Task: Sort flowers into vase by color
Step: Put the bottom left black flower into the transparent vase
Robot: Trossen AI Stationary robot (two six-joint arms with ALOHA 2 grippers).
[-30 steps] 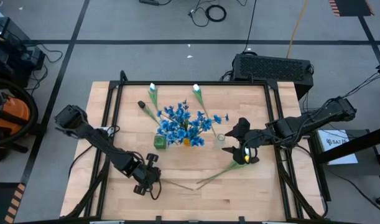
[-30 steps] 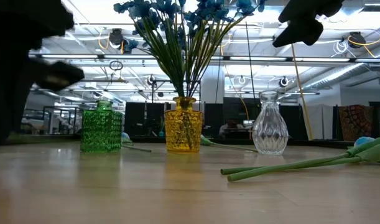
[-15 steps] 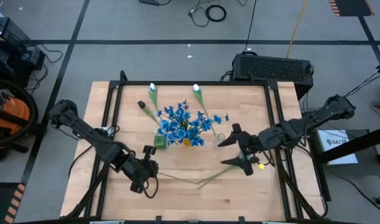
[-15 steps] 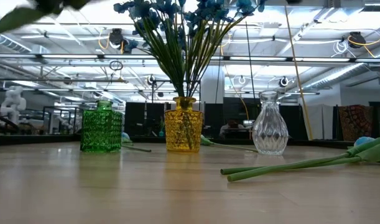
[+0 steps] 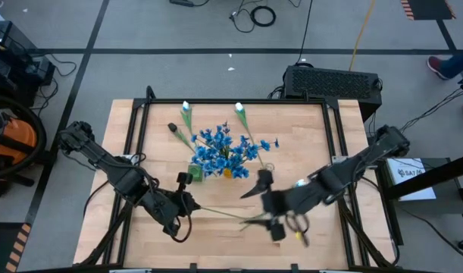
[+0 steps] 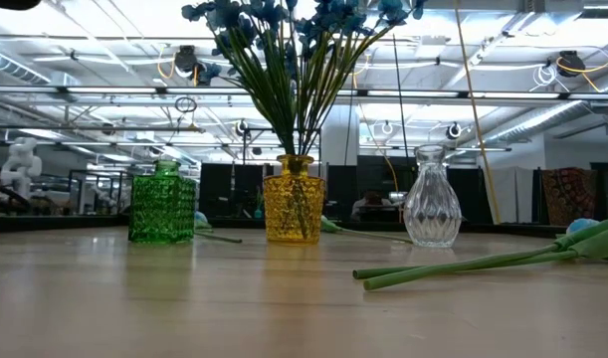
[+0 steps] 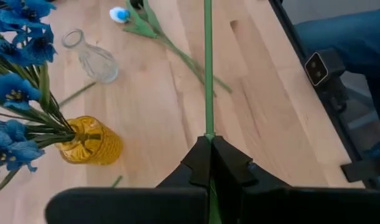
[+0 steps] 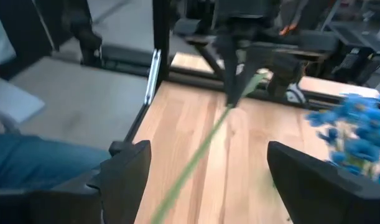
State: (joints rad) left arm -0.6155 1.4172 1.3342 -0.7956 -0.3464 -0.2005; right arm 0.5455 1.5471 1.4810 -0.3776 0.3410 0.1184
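My left gripper (image 5: 187, 206) (image 7: 209, 138) is over the near-left table, shut on a thin green stem (image 7: 208, 74) that sticks out toward the right; its flower head does not show. My right gripper (image 5: 270, 214) (image 8: 205, 149) is open, one finger on either side of that stem (image 8: 196, 155) without touching it. A second flower with a pale bud (image 5: 299, 183) lies flat on the table beside it. The yellow vase (image 6: 294, 207) holds the blue flowers (image 5: 220, 148). The green vase (image 6: 163, 206) and the clear vase (image 6: 430, 197) stand on either side of it. My left gripper pinches the green stem (image 7: 208, 127) between its two fingertips. The stem runs on straight ahead in line with the fingers, toward the table's right. It is lifted off the table as far as it shows.
Two pale tulips (image 5: 186, 107) (image 5: 239, 108) and a dark bud (image 5: 171, 127) lie by the far edge behind the vases. Black frame rails (image 5: 337, 174) run along the table's sides. A person's blue trouser leg (image 7: 339, 31) shows beyond the table edge.
My right gripper has swung from the right side toward the near-left, up to the held stem, and turned to face my left gripper. My left gripper has risen out of the low view, carrying the stem up off the table.
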